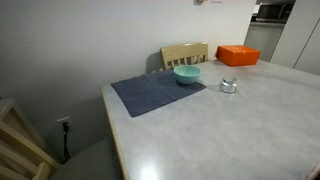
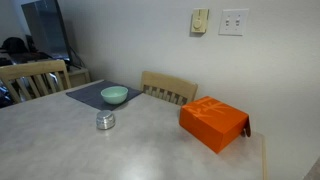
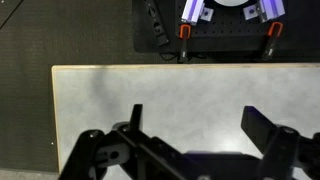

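In the wrist view the tool comes in from 6 o'clock with its two dark fingers spread as wide as they go. Nothing sits between them and they touch nothing. Under it lies a bare, pale stretch of the tabletop, whose far edge runs straight across toward 12 o'clock. Past that edge stands a black stand with two orange-tipped clamps on it. The tool does not show in either exterior view, so I cannot tell which of the things on the tabletop it is closest to.

In an exterior view, a light teal bowl stands on the far corner of a dark blue-grey placemat. At 3 o'clock from the bowl, off the mat and apart from it, sits a small round metal tin. An orange box lies at 12 o'clock from the tin, near the far edge of the tabletop. A wooden chair is pushed in just behind the bowl, at its 12 o'clock. On the wall at 8 o'clock from the mat is a power outlet. In an exterior view a light switch and a thermostat hang on the wall at 12 o'clock above the box.
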Controlling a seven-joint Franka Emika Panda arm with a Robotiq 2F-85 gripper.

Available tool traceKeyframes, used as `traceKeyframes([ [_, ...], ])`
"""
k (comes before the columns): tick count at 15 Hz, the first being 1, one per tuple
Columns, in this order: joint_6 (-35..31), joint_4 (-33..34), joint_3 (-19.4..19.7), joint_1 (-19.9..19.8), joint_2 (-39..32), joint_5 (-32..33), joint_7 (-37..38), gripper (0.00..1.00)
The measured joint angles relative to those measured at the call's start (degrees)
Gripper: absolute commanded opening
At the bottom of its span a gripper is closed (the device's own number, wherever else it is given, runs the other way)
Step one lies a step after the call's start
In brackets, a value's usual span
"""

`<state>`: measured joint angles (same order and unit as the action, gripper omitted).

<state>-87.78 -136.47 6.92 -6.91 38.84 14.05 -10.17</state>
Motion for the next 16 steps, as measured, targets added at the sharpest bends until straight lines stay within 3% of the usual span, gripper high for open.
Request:
traceKeyframes([
  [7, 1.9, 0.8, 0.3, 3.4, -3.1, -0.1, -5.4, 1.0],
  [16, 2.7, 9.6, -1.8, 11.5, -26.4, -2.3, -14.9, 1.0],
])
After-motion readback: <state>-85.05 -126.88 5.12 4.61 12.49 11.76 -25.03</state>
